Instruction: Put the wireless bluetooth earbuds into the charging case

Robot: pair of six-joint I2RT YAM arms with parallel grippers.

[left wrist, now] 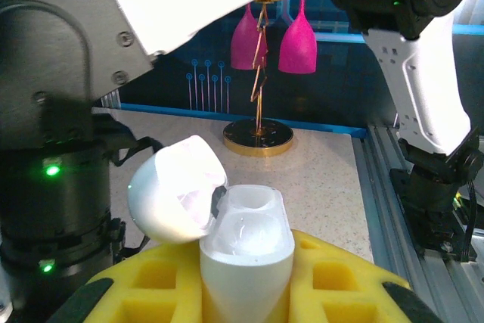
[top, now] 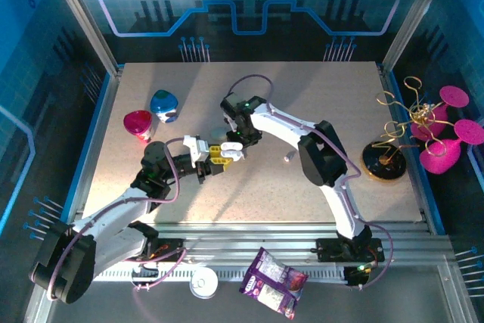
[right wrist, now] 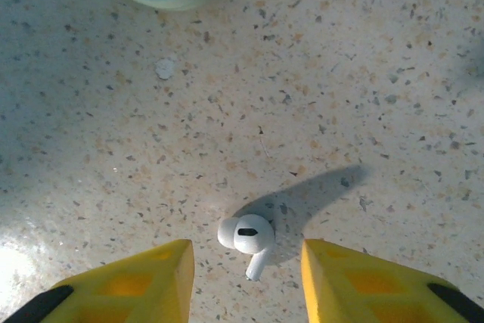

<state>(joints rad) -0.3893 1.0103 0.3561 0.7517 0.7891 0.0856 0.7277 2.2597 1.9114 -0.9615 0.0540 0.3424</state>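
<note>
- Right claw (right wrist: pixel 246 256): released, its yellow fingers (right wrist: pixel 155 281) set apart on either side of one earbud (right wrist: pixel 249 234), which is touched by neither.
- Earbud: laid on the speckled table (right wrist: pixel 355 73), stem toward the claw. It is judged very light, hard, glossy and apt to slip, and is best pinched across the round head.
- Left claw (left wrist: pixel 246 281): clenched on the white case (left wrist: pixel 246 243), which is held upright with its lid (left wrist: pixel 178 194) hinged open.
- Views: the earbud's lie is given by the right wrist view, the case's open wells by the left wrist view.
</note>
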